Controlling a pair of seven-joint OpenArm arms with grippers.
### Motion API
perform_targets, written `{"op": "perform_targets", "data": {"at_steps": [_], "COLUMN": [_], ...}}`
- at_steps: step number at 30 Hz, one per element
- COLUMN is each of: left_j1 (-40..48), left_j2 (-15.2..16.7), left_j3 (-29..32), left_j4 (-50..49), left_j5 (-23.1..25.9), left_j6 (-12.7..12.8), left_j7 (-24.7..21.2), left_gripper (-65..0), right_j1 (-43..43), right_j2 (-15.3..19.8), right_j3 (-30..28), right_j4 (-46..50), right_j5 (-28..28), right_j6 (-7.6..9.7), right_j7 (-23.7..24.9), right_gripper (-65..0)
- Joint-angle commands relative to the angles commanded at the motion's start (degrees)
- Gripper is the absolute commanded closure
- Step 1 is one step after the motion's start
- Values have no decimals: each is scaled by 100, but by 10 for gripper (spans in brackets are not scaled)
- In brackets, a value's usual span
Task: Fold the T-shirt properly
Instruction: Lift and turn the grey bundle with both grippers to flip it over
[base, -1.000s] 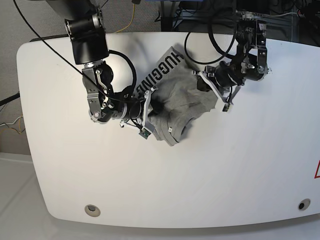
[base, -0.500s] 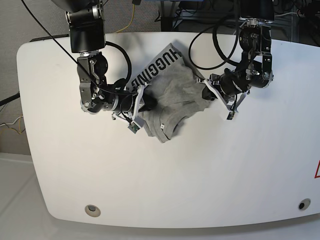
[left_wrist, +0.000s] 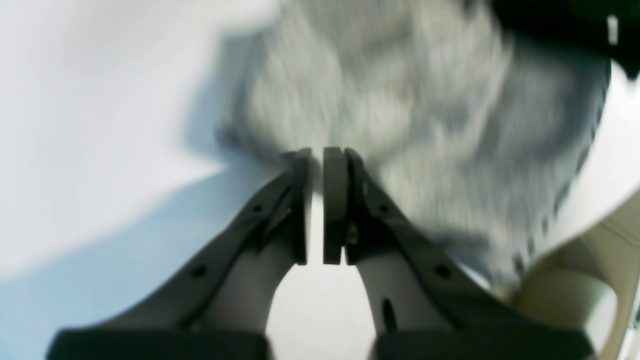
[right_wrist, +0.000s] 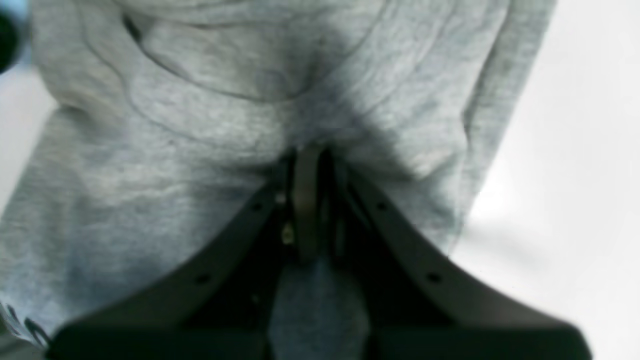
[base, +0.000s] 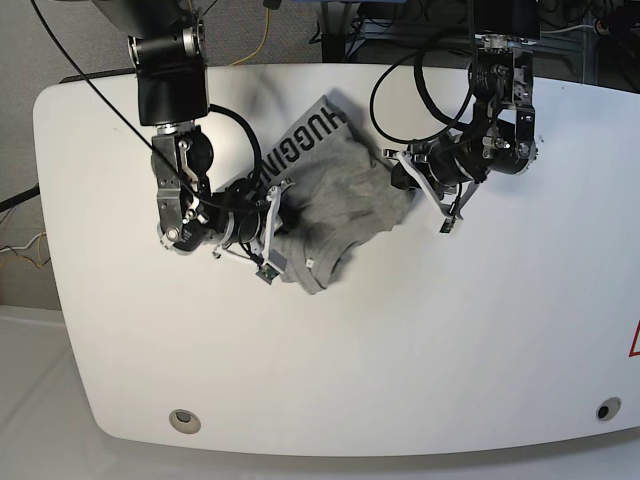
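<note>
Basically right gripper (right_wrist: 307, 200) clamped on T-shirt (base: 340, 205) – left gripper (left_wrist: 317, 200) nearly closed, empty, cloth at 12 o'clock.

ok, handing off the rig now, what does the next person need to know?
Right tool: shut on the shirt, fabric bunched between its tips.
Left tool: nearly shut, a slit between its pads, at the shirt's edge; a grip can't be confirmed, view blurred.
Shirt: crumpled heap at the far middle of the table, lettering partly showing.
Done: no fold yet.
Left: spread it flat, then fold.
</note>
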Motion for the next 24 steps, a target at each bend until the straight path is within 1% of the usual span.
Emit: {"op": "perform_targets", "data": {"at_steps": [7, 10, 12, 15, 16, 18, 20, 24], "left_j1": [-193, -237, -246, -229, -229, -220, -211, -229], "left_j2": [35, 149, 202, 229, 229, 264, 404, 580], "left_j3": [-9, -9, -9, 0, 0, 9, 9, 18], "left_j4": [185, 202, 202, 202, 185, 176, 167, 167], "left_j5": [0, 0, 0, -44, -79, -202, -343, -475], "left_j6": [0, 0, 0, 0, 0, 0, 18, 18], "left_j7": [325, 352, 352, 352, 352, 352, 343, 343], "left_gripper": [-18, -18, -18, -18, -18, -18, -18, -18], "right_j1": [158, 246, 255, 264, 273, 316, 325, 360], "right_j2": [-53, -70, -132, -185, -193, -211, -211, -220], "right_j3": [0, 0, 0, 0, -9, -9, -18, -149], "right_j4": [527, 651, 659, 659, 659, 651, 624, 624], "right_j5": [-9, -9, -9, -9, -9, -9, -9, -9], "right_j6": [0, -9, -70, -246, -281, -308, -308, -308], "right_j7": [-431, -598, -659, -668, -668, -668, -651, -510], "right_gripper": [-40, -40, -40, -40, -40, -40, -40, -40]}}
